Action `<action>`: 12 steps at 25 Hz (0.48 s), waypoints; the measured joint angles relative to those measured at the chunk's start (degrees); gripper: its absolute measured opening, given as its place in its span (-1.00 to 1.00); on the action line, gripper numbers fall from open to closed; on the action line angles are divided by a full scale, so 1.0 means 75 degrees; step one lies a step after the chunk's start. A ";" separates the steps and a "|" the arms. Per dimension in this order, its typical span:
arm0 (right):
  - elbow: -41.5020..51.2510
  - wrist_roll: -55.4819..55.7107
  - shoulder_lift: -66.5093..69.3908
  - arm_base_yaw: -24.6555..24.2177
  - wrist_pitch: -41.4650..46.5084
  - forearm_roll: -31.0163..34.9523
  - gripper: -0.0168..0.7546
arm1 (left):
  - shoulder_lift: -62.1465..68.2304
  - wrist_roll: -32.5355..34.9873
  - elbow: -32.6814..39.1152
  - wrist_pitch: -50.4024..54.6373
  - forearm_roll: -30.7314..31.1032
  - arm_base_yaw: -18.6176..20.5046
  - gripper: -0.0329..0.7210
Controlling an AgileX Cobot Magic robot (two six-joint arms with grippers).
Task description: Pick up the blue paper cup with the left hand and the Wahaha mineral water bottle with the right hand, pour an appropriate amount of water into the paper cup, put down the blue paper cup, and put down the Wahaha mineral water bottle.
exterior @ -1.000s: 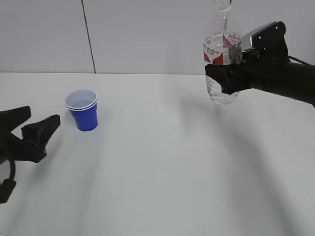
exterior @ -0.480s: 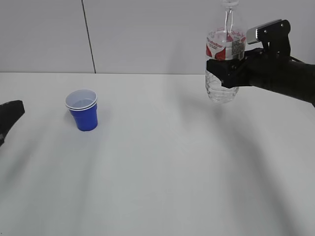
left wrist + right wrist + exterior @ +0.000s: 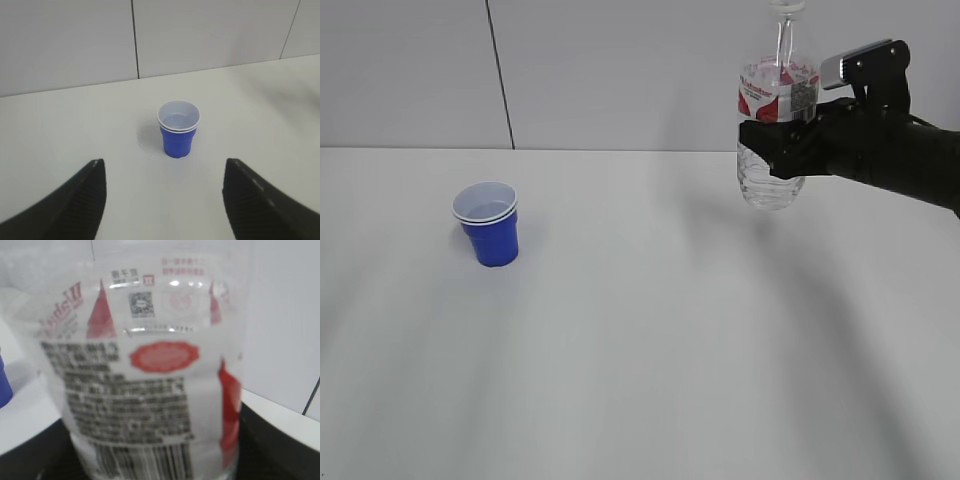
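Observation:
The blue paper cup (image 3: pixel 488 225) stands upright on the white table at the left; it looks like two nested cups. In the left wrist view the cup (image 3: pixel 178 130) is ahead of my left gripper (image 3: pixel 164 167), which is open wide and empty, well short of the cup. The left arm is out of the exterior view. My right gripper (image 3: pixel 775 150) is shut on the Wahaha bottle (image 3: pixel 775 95) and holds it upright, high above the table at the right. The bottle's label (image 3: pixel 150 380) fills the right wrist view. Its clear lower body (image 3: pixel 770 190) hangs below the fingers.
A white table (image 3: pixel 650 330) meets a pale wall with a dark vertical seam (image 3: pixel 500 75) behind the cup. A sliver of the blue cup (image 3: pixel 4 382) shows at the left edge of the right wrist view.
My left gripper has drawn back to the left and out of the exterior view. My right gripper has lifted the bottle slightly and set it more upright, then held still.

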 joint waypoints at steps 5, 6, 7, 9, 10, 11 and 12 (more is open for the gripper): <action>0.0000 0.0000 0.0000 0.0000 0.0000 0.0023 0.29 | -0.1369 0.0000 -0.0555 0.2314 0.0084 0.0000 0.55; 0.0000 0.0000 0.0000 0.0000 0.0000 0.0076 0.29 | -0.1619 0.0000 -0.0588 0.2710 0.0084 0.0000 0.55; 0.0000 0.0000 0.0000 0.0000 0.0000 0.0132 0.29 | -0.1861 0.0000 -0.0609 0.3059 0.0084 0.0000 0.55; 0.0000 0.0000 0.0000 0.0000 0.0000 0.0273 0.29 | -0.2296 0.0017 -0.0627 0.3687 0.0088 0.0000 0.55; 0.0000 0.0000 0.0000 0.0000 0.0000 0.0328 0.29 | -0.2519 0.0059 -0.0627 0.3999 0.0073 0.0000 0.55; 0.0000 0.0000 0.0000 0.0000 -0.0013 0.0349 0.29 | -0.2729 0.0119 -0.0627 0.4263 0.0026 0.0000 0.55; 0.0000 0.0000 0.0000 0.0000 -0.0013 0.0369 0.29 | -0.2896 0.0175 -0.0627 0.4429 -0.0053 0.0000 0.54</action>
